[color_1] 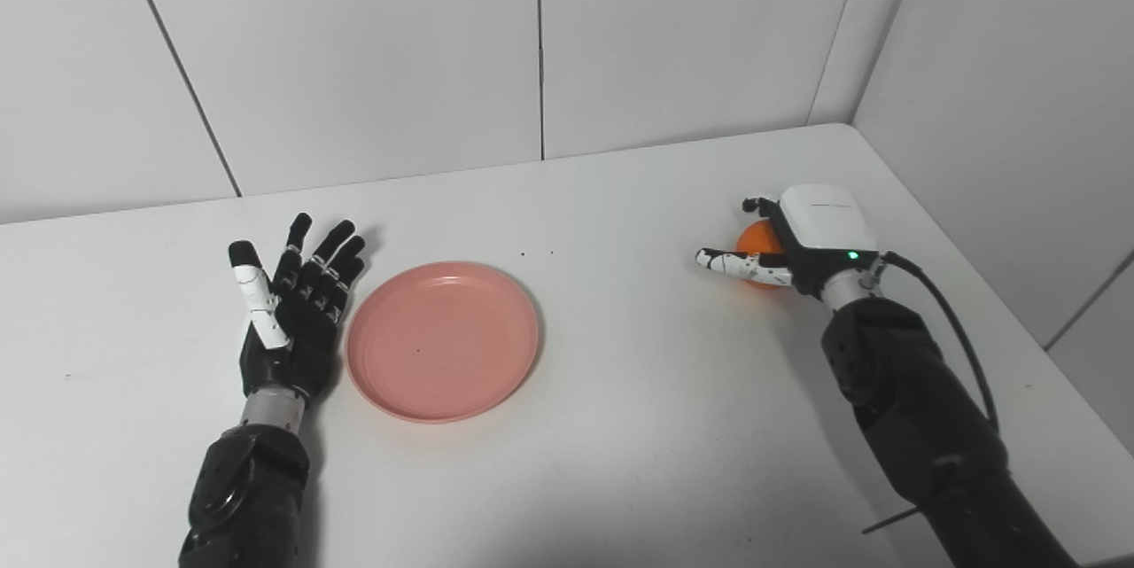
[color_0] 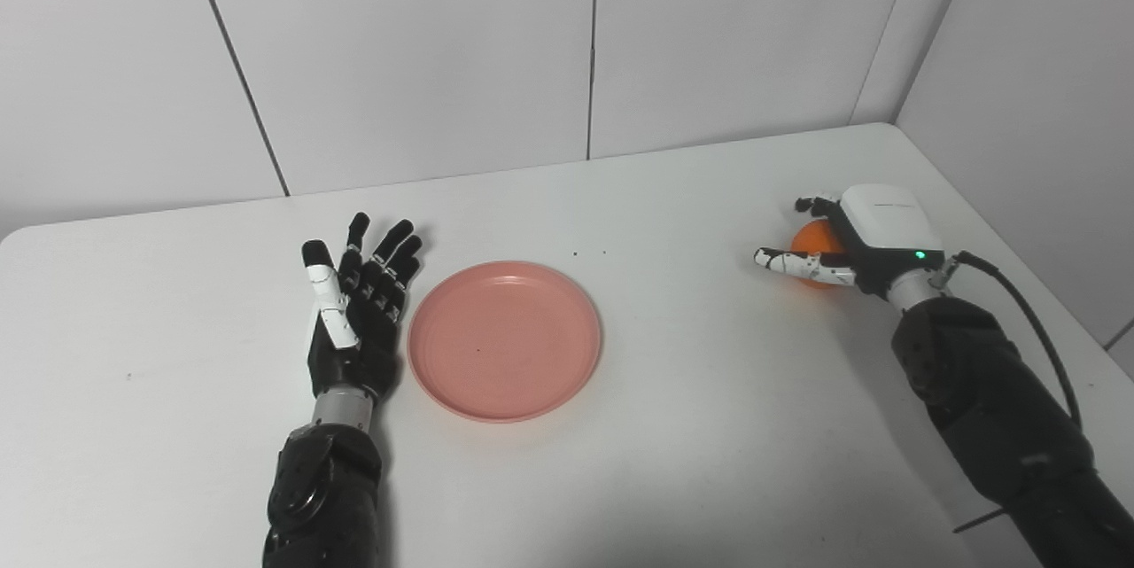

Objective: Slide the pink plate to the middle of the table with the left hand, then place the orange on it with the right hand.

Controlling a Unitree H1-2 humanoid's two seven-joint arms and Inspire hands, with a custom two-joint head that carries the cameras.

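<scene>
The pink plate [color_0: 503, 339] lies flat on the white table [color_0: 673, 426], a little left of the middle. My left hand [color_0: 354, 315] rests open just beside the plate's left rim, palm up and fingers spread, holding nothing. The orange [color_0: 813, 242] sits near the table's right side, mostly hidden under my right hand [color_0: 855, 245]. That hand is wrapped over it: the fingers [color_0: 813, 204] curl round its far side and the thumb [color_0: 793, 263] lies across its near side. The orange appears to rest on the table.
White wall panels stand behind the table and along its right side. The table's right edge [color_0: 1019, 240] runs close to my right hand. A black cable [color_0: 1036, 320] loops off the right wrist.
</scene>
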